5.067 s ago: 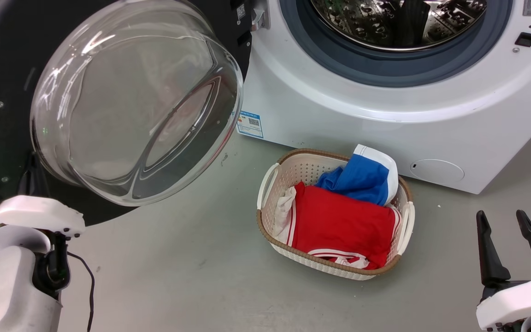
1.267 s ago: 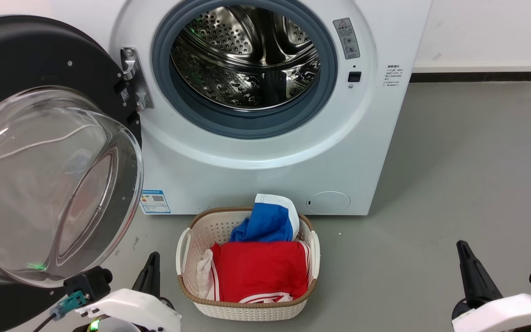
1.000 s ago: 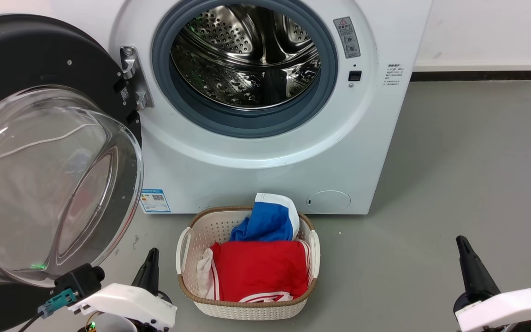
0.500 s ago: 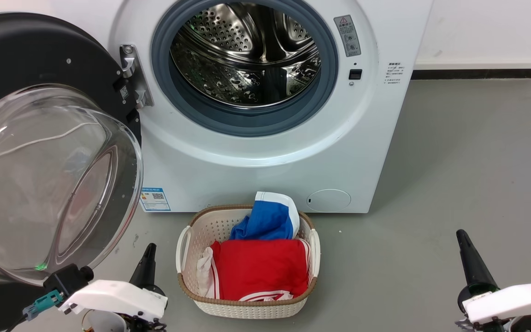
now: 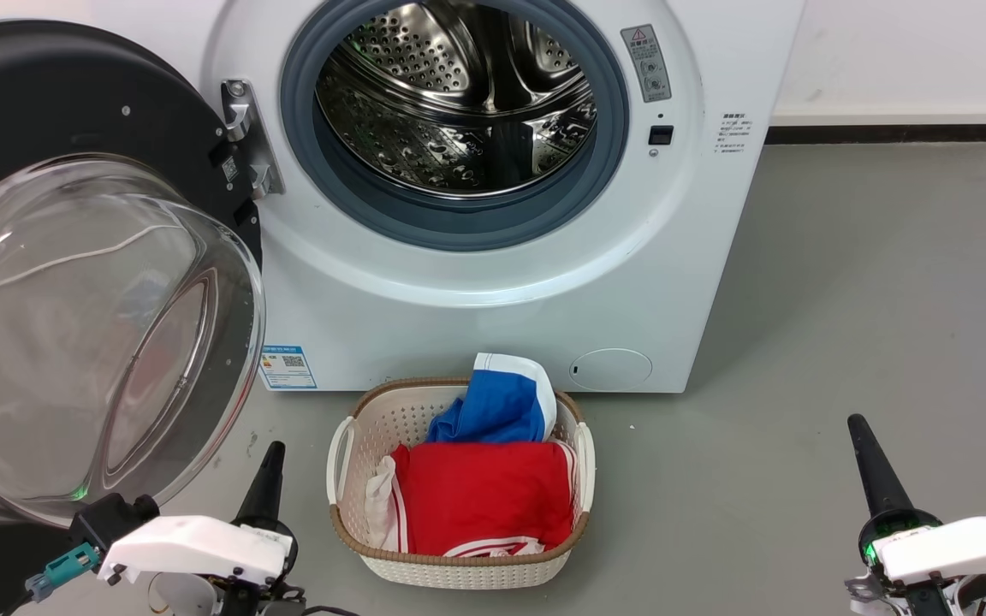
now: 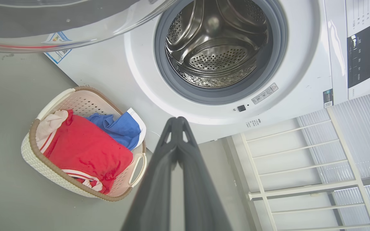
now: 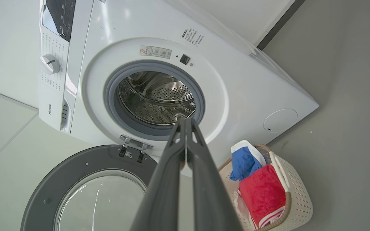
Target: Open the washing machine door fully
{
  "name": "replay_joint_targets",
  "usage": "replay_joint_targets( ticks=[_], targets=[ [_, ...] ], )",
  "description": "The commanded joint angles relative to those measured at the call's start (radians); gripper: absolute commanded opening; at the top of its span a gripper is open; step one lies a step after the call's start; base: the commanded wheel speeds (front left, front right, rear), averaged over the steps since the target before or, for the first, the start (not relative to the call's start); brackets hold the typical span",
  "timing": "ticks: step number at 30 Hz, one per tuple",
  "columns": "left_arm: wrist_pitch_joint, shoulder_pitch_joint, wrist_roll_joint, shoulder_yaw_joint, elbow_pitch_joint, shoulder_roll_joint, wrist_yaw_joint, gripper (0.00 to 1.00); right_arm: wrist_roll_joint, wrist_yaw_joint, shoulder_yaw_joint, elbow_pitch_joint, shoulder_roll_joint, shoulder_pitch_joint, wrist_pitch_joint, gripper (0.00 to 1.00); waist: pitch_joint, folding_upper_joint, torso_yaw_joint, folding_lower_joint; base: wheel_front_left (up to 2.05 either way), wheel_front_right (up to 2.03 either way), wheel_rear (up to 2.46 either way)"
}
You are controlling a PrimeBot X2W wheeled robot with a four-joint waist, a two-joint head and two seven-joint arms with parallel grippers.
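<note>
One washing machine door (image 5: 99,325) is standing wide open; left gripper (image 6: 178,120) and right gripper (image 7: 185,120) are hovering low, both pinched closed.

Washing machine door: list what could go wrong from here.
1. The left gripper, shut, sits low beside the washing machine door and its domed glass; raising that arm could strike the glass or nudge the door back toward closing.
2. The laundry basket stands on the floor just right of that gripper, before the machine; a sideways sweep could knock it.
</note>
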Motion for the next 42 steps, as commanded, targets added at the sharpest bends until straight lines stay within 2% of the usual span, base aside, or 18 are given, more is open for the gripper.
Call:
replay_joint_targets(
  ticks=[1,42],
  targets=[
    [0.008,-0.028,-0.029,0.017,-0.005,-0.003,-0.013,0.00,0.037,0.000,-0.003,-0.001,0.000,-0.027,0.003,0.00,0.001,0.0000,0.000,0.0000,0.00,0.00,0.00],
    [0.080,-0.046,-0.319,0.142,0.018,-0.069,-0.107,0.00,0.403,0.000,-0.012,0.068,0.001,-0.086,0.039,0.00,0.015,0.0000,0.001,0.0000,0.00,0.00,0.00]
  ],
)
